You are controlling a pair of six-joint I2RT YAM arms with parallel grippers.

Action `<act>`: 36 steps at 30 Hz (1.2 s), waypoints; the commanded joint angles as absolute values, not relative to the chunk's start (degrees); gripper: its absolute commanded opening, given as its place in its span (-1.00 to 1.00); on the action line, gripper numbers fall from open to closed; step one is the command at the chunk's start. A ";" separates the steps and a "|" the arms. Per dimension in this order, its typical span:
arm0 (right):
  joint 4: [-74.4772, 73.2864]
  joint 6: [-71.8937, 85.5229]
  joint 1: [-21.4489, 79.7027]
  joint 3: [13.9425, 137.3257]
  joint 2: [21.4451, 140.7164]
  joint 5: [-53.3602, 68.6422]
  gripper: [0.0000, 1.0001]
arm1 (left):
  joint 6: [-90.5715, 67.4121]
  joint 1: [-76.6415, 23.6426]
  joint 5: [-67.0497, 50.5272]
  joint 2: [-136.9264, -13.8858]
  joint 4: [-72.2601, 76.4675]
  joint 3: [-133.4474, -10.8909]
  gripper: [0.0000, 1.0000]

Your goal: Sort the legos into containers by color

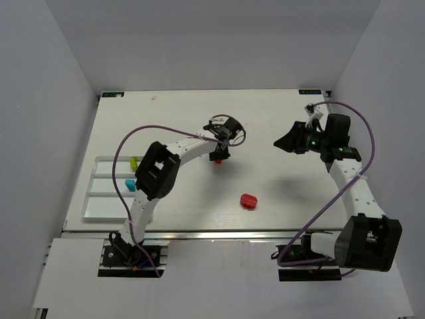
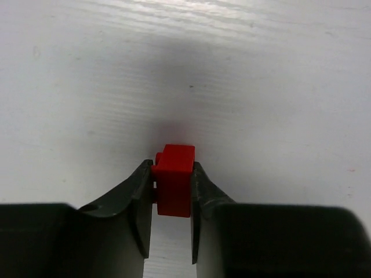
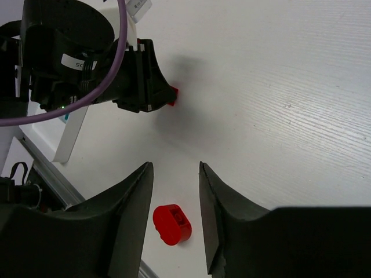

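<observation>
My left gripper (image 1: 218,154) is shut on a small red lego brick (image 2: 174,179) at mid-table; the brick also shows in the top view (image 1: 218,159) and the right wrist view (image 3: 172,96). A larger rounded red lego (image 1: 248,201) lies on the table to the near right; in the right wrist view (image 3: 171,223) it shows between my fingers but far below them. My right gripper (image 1: 284,141) is open and empty, held above the table at the right. The divided clear tray (image 1: 99,199) sits at the left with a yellow-green lego (image 1: 133,162) and a cyan lego (image 1: 130,183) in separate compartments.
Purple cables loop off both arms. The table's near edge has a metal rail (image 1: 219,232). White walls close in the left, back and right sides.
</observation>
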State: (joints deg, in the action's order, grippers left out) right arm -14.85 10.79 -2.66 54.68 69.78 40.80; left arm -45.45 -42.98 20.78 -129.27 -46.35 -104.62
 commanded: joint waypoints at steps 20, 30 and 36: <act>-17.40 4.75 -0.18 55.72 72.42 39.90 -0.85 | -72.86 -30.07 44.21 -69.61 -70.13 -52.83 -1.00; -26.43 -7.98 5.35 60.29 79.36 40.43 0.28 | -68.82 -21.10 37.89 -74.88 -65.49 -48.61 -0.40; -31.90 -18.97 10.27 62.23 82.96 36.30 0.66 | -66.97 -19.34 35.25 -73.05 -63.63 -46.76 0.77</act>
State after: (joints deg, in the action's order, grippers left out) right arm -27.44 -11.20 7.68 59.57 82.72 38.02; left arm -64.34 -20.03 35.51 -75.31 -65.56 -47.35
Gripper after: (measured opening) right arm 0.821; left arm 0.869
